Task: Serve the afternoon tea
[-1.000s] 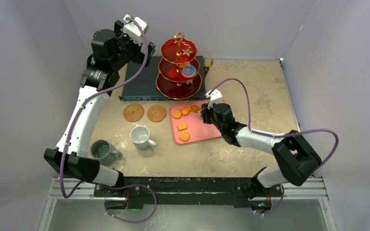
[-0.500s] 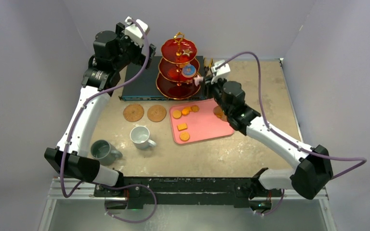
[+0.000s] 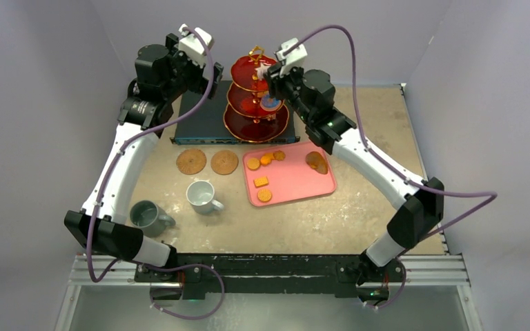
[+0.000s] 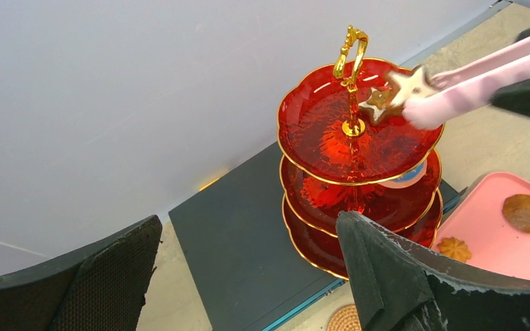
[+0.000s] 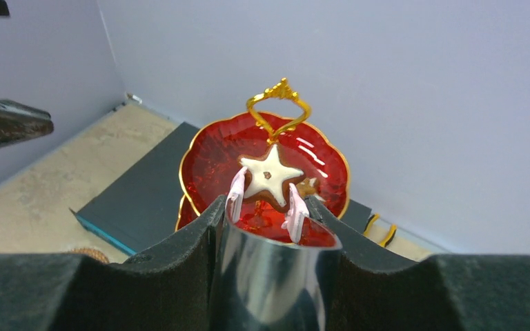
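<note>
Star pastry [image 5: 270, 176] hangs pinched in the pink tongs [image 4: 483, 76] just above the top tier of the red stand [image 4: 317, 131], beside its gold handle [image 5: 279, 103]. Our right hand [image 5: 268, 234] is clamped on the tongs; our left hand [image 4: 248, 227] stands apart, empty. We judge two hazards: a tong tip striking the handle and rocking the stand (it sits on a dark box [image 3: 203, 121]), or the pastry bouncing off the tier on release.

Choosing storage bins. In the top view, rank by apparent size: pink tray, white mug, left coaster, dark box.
1. Dark box, partly hidden
2. Pink tray
3. White mug and left coaster: too alike to rank
</note>
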`<act>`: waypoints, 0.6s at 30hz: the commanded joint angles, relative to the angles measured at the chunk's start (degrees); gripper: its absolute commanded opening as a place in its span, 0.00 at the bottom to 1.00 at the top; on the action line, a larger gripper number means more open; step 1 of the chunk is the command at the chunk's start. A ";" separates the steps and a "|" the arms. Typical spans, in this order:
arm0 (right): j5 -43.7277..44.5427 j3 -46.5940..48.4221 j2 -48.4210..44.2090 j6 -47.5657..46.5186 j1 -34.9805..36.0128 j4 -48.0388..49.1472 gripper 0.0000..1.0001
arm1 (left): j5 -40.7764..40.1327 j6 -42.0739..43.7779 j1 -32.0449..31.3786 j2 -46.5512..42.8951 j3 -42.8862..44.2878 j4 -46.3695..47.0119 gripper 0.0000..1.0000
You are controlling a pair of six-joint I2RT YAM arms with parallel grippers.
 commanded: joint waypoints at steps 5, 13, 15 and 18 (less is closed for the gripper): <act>-3.18 6.81 4.63 -1.90 -0.27 -2.68 0.36 | -0.58 -0.05 0.36 -2.09 -0.14 1.01 0.99; -2.49 7.69 6.15 -2.37 -0.40 -2.34 0.40 | -0.18 -0.44 0.37 -2.79 -0.22 1.15 0.99; -2.48 7.81 6.40 -2.39 -0.40 -2.36 0.42 | -0.22 -0.30 0.37 -2.91 -0.14 1.21 0.99; -2.50 7.74 6.62 -2.30 -0.40 -2.36 0.46 | -0.18 -0.15 0.38 -3.08 -0.07 1.29 0.99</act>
